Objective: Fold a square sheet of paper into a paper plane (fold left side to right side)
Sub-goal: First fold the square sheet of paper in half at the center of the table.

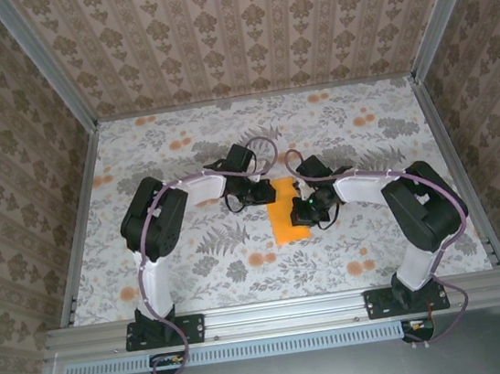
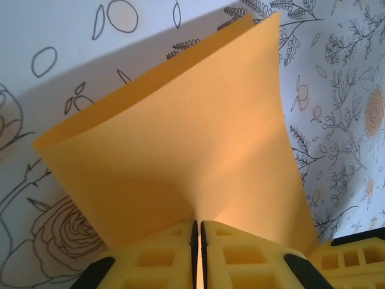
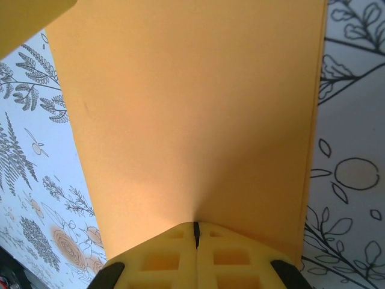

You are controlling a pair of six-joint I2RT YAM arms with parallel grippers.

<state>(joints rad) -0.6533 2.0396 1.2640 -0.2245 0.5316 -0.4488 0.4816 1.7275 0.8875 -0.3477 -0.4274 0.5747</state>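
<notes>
The square sheet of paper (image 1: 286, 214) is plain bright orange and lies doubled over as a narrow upright strip at the table's middle. My left gripper (image 1: 251, 196) reaches it from the upper left, my right gripper (image 1: 310, 209) from the right. In the left wrist view the sheet (image 2: 180, 138) curves up in two layers, and the left gripper (image 2: 198, 227) is slightly open at its near edge. In the right wrist view the sheet (image 3: 192, 114) spreads away from my right gripper (image 3: 195, 232), which is shut on its edge. A second layer's edge shows along the right side.
The table (image 1: 196, 268) has a white cloth printed with grey leaves and small orange flowers. Patterned walls and metal rails (image 1: 79, 219) close it in on three sides. A yellow finger of the other gripper (image 2: 355, 259) sits close at the lower right of the left wrist view.
</notes>
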